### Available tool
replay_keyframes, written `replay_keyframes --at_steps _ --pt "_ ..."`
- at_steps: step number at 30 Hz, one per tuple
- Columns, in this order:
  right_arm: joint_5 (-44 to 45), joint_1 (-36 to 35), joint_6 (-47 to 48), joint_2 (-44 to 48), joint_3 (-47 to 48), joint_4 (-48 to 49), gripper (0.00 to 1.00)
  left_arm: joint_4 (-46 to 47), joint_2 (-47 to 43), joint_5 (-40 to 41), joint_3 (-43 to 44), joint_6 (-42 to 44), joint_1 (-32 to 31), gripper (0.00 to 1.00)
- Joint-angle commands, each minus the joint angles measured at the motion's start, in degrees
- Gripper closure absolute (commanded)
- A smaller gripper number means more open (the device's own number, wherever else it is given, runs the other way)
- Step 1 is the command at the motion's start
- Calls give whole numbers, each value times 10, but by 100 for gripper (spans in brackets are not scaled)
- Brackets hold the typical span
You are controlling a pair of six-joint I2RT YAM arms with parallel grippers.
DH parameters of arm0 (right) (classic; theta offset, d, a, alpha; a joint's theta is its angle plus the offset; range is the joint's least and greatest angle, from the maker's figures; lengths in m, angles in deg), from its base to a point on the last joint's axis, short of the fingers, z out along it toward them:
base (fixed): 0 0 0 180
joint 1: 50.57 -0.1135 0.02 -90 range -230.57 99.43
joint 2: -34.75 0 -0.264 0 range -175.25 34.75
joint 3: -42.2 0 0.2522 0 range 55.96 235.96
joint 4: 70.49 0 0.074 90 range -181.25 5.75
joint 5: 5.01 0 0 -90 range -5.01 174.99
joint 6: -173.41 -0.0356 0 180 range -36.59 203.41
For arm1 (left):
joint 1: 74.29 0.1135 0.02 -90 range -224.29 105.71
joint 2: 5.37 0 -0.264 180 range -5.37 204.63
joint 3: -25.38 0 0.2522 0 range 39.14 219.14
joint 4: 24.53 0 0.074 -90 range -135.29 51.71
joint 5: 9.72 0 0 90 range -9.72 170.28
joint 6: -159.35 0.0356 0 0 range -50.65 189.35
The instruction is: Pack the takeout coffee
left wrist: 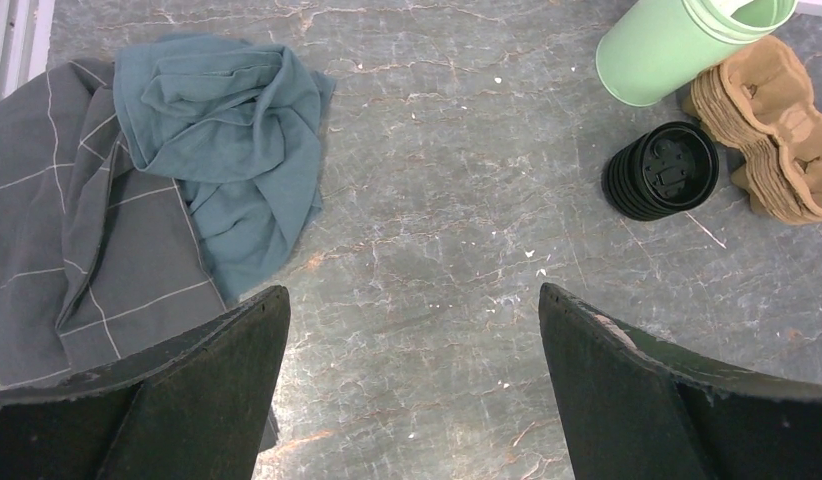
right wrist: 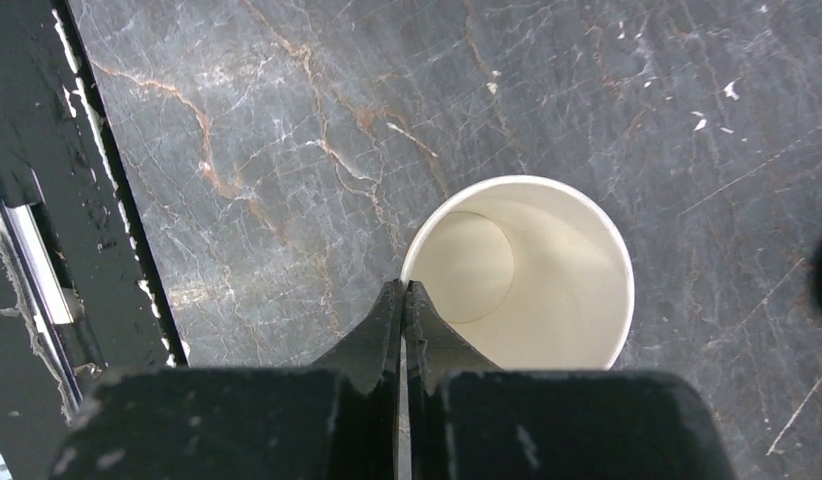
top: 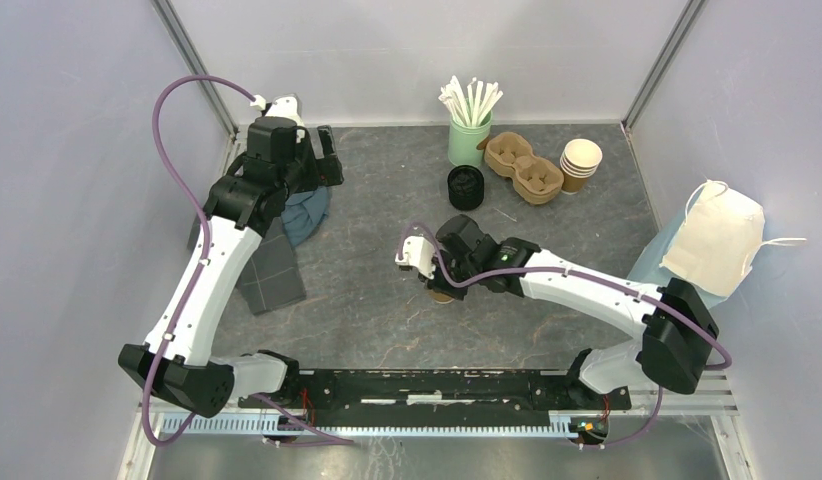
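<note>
No lidded takeout coffee shows in any view. A lidless brown paper cup [top: 443,296] [right wrist: 547,280] with a cream inside stands upright on the dark marble table [top: 367,310], near its middle. My right gripper [top: 437,284] [right wrist: 404,288] is shut on the cup's near rim, one finger inside the wall and one outside. A stack of black lids [top: 466,187] [left wrist: 662,172] lies further back. At the back left my left gripper [top: 328,157] [left wrist: 412,300] hangs wide open over bare table, holding nothing.
A green holder of straws [top: 468,140] [left wrist: 652,50], a cardboard cup carrier [top: 524,167] [left wrist: 777,130] and stacked lidless cups [top: 581,165] stand at the back. A paper bag [top: 717,235] lies at the right. A teal cloth [left wrist: 227,150] and a grey checked cloth [left wrist: 67,250] lie at the left.
</note>
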Motion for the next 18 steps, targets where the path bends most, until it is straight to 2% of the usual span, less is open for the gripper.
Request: replay_keyframes --at_steps 1,11,18 --pt "-8 -6 -1 2 -11 29 97 8 -5 -12 6 -9 -1 0" --pt "33 -8 -29 18 -31 22 100 15 2 -20 2 -13 -1 0" --pt "137 -10 -92 99 -91 16 100 16 3 -20 3 -11 -1 0"
